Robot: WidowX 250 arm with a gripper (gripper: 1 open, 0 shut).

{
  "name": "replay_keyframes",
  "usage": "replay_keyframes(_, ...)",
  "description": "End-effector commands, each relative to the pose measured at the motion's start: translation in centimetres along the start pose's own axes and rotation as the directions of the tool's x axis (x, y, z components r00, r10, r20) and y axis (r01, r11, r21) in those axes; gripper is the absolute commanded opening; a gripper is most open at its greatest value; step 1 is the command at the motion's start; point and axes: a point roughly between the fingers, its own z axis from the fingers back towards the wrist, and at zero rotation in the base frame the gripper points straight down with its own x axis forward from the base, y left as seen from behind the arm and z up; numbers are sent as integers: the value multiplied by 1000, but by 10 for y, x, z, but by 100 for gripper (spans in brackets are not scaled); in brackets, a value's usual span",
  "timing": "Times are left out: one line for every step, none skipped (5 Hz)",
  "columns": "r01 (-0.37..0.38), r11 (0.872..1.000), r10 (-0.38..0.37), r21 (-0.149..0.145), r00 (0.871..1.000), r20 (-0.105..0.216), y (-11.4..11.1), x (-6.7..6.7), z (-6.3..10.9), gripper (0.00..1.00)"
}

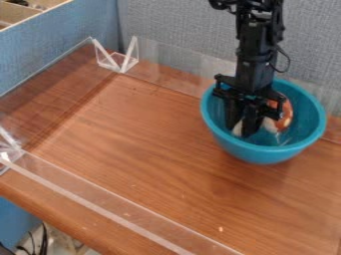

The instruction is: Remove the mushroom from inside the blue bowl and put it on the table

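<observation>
The blue bowl stands on the table at the right. My gripper points straight down into the bowl, its black fingers shut on the mushroom. The mushroom's cream stem shows between and left of the fingers, and its reddish-brown cap sticks out to the right. It hangs low inside the bowl, below the rim. The fingers hide part of the stem.
Low clear acrylic walls edge the table, with a clear corner bracket at the back left and a front wall along the near edge. A blue-grey panel stands behind the bowl. Bare wood lies left of the bowl.
</observation>
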Motion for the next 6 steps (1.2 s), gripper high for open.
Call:
replay_keyframes(18, 1000, -20, 12, 993, 113, 2, -1, 46, 0)
replay_keyframes(26, 1000, -27, 11, 991, 129, 3, -6, 56, 0)
replay_keyframes(-9, 1000, 5, 22, 987, 161, 18, -26, 83, 0)
replay_keyframes(-79, 996, 71, 38, 978, 195, 47, -58, 119, 0)
replay_keyframes(-146, 988, 137, 44, 977, 163, 89, -85, 118, 0)
replay_keyframes(-61, 997, 54, 47, 989, 138, 61, -80, 112, 0)
